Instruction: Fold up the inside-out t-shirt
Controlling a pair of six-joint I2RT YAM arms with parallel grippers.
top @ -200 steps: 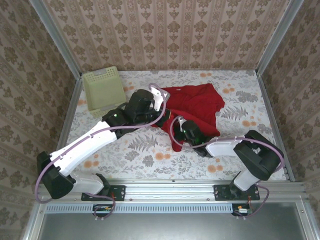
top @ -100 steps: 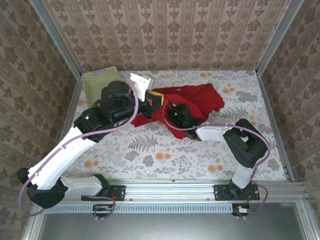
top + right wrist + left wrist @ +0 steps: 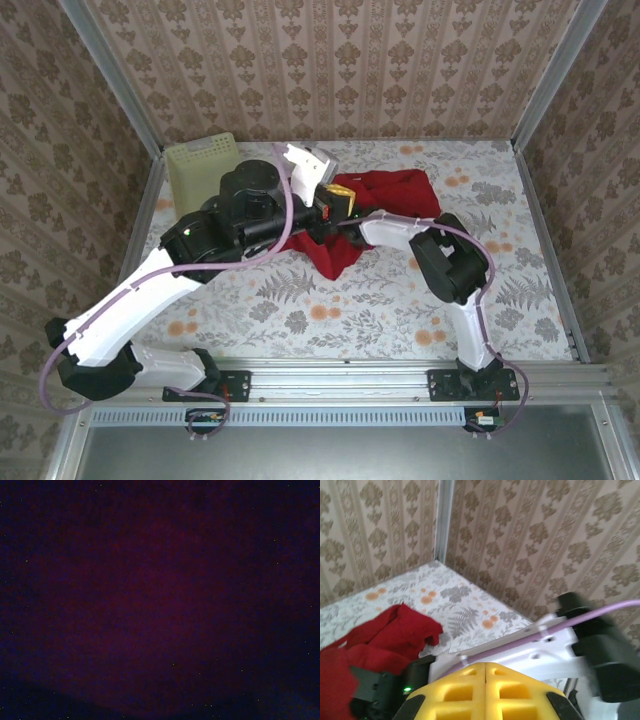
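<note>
While I steer from the overhead camera, the red t-shirt [image 3: 400,190] lies bunched at the far middle of the flowered table [image 3: 300,300]. The pale green basket [image 3: 200,172] sits away to its left, in the far left corner. One lobe of the shirt spreads toward the back wall, and a second lobe reaches toward the near edge and ends in a blunt point. The left arm [image 3: 150,290] stretches diagonally from its base, and the left gripper [image 3: 338,203] is raised high above the shirt. On its wrist camera the yellow fingers [image 3: 455,692] are pressed flat together, clenched. I cannot see whether a fold of cloth is pinched at their tips. That same camera shows crumpled red cloth to the left and the flowered table running to the far corner. The right arm [image 3: 392,228] folds back sharply at its elbow, and its white forearm runs leftward over the shirt to end well below the left gripper. A lilac cable [image 3: 600,612] trails along it. I cannot tell whether the right gripper is released or clenched. Its own camera gives me a dark reddish blur, probably cloth lying against the lens.
</note>
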